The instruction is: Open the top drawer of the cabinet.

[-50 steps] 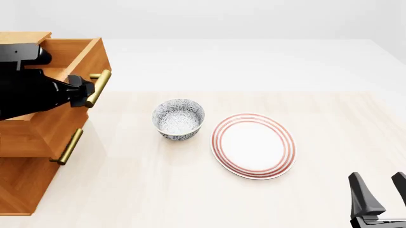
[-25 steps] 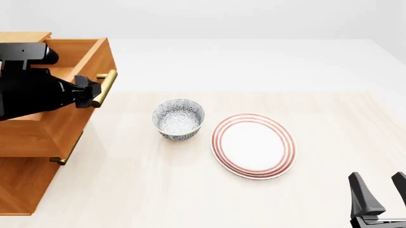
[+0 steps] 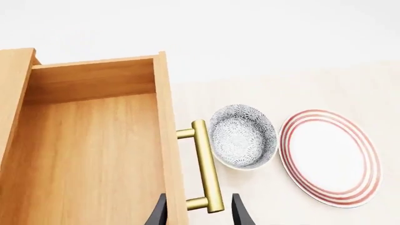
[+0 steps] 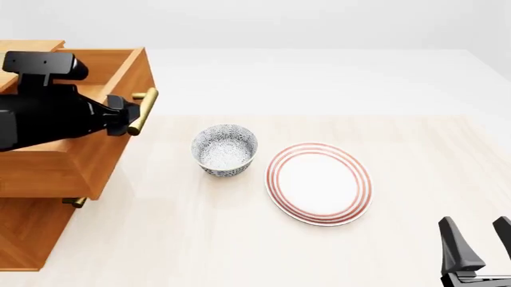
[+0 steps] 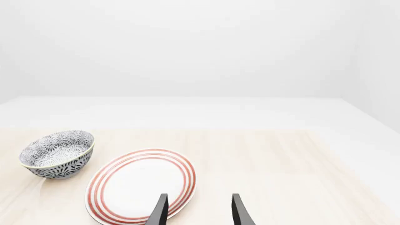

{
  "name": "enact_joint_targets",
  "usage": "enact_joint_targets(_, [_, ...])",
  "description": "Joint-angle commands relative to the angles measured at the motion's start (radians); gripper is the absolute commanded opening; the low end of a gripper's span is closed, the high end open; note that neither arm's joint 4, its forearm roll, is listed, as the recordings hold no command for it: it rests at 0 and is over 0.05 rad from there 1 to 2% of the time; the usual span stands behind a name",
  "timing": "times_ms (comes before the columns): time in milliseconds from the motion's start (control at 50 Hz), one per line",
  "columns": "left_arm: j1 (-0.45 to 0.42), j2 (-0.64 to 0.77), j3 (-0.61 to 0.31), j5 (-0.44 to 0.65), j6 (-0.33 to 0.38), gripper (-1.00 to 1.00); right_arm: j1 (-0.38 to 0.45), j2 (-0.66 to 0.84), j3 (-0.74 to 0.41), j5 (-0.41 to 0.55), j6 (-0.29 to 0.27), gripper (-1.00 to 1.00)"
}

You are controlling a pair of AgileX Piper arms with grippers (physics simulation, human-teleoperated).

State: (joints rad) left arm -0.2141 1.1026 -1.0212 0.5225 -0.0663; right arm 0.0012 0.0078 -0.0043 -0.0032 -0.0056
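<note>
The cabinet (image 4: pixel 24 233) stands at the table's left edge. Its top drawer (image 4: pixel 76 167) is slid well out toward the middle, showing plain wood inside (image 3: pixel 87 154). The brass handle (image 4: pixel 148 106) (image 3: pixel 207 164) sits on the drawer's front board. My left gripper (image 4: pixel 128 116) (image 3: pixel 196 211) is at the handle's near end. Its fingers stand apart, one by the board's inner face, the other outside the handle, with a gap wider than the bar. My right gripper (image 4: pixel 483 242) (image 5: pixel 196 211) stands open and empty at the front right.
A blue-patterned bowl (image 4: pixel 224 149) sits just right of the drawer's handle. A red-ringed white plate (image 4: pixel 319 182) lies beside the bowl. The end of a lower drawer's handle (image 4: pixel 73 202) peeks out under the top drawer.
The top drawer has slid further out to the right, and my left gripper has moved with it at the handle. The right arm has stayed still.
</note>
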Motion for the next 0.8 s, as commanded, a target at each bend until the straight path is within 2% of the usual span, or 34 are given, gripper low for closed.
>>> enact_joint_targets(20, [-0.031,0.015,-0.013,0.0,0.016,1.0,0.0,0.0,0.0,0.0,0.0,1.0])
enact_joint_targets(800, [-0.171,0.06,-0.04,-0.013,0.018,1.0,0.0,0.0,0.0,0.0,0.0,1.0])
